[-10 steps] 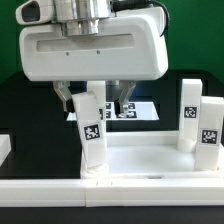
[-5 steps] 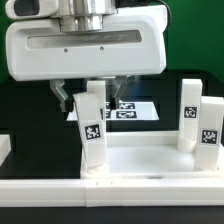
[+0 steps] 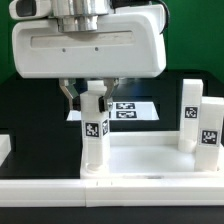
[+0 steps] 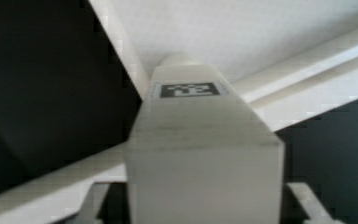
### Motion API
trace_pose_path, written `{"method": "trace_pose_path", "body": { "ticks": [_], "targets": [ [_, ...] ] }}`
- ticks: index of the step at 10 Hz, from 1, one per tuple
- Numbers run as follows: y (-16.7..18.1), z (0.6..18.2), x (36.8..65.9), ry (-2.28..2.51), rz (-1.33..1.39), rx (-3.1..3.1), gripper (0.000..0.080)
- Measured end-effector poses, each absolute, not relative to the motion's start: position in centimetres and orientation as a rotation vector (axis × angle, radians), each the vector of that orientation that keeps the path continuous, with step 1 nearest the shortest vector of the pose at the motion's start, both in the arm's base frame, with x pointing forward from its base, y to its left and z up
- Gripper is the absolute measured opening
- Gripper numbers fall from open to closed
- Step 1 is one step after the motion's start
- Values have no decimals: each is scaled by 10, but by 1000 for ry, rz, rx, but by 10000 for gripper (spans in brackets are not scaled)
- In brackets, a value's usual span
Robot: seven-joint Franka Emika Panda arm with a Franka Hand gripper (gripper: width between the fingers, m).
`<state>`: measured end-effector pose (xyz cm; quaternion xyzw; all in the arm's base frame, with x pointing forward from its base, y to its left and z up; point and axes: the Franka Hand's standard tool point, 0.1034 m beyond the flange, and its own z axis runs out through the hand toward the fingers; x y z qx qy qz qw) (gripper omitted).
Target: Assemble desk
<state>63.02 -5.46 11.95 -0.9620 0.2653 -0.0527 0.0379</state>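
Observation:
The white desk tabletop [image 3: 150, 160] lies flat with its raised rim toward the front. One tagged leg [image 3: 94, 130] stands upright at its corner on the exterior view's left. My gripper [image 3: 91, 98] hangs over that leg with a finger on each side of its top. In the wrist view the leg [image 4: 202, 130] fills the middle, and my gripper [image 4: 206, 208] is closed on it. Two more tagged legs [image 3: 190, 115] [image 3: 208, 128] stand on the exterior view's right.
The marker board [image 3: 128, 108] lies on the black table behind the tabletop. A long white rail [image 3: 60, 188] runs along the front edge. A small white part [image 3: 4, 148] sits at the far left of the exterior view.
The gripper has closed on the leg, and its fingers now sit closer to the leg's sides. The leg's top has shifted slightly to the exterior view's right.

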Motion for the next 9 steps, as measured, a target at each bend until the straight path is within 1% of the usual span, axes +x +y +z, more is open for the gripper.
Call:
{"method": "trace_pose_path", "body": {
  "ticks": [3, 4, 5, 6, 7, 8, 9],
  "targets": [
    [-57, 118, 629, 1681, -107, -2505, 284],
    [-59, 117, 628, 1897, -67, -2302, 284],
    [-60, 117, 628, 1950, -60, -2256, 284],
    [-60, 117, 628, 1954, -61, -2253, 336],
    [-60, 117, 628, 1945, -62, -2261, 473],
    [-60, 117, 628, 1814, -87, -2387, 473],
    [-56, 118, 630, 1605, -124, -2551, 608]
  ]
}}
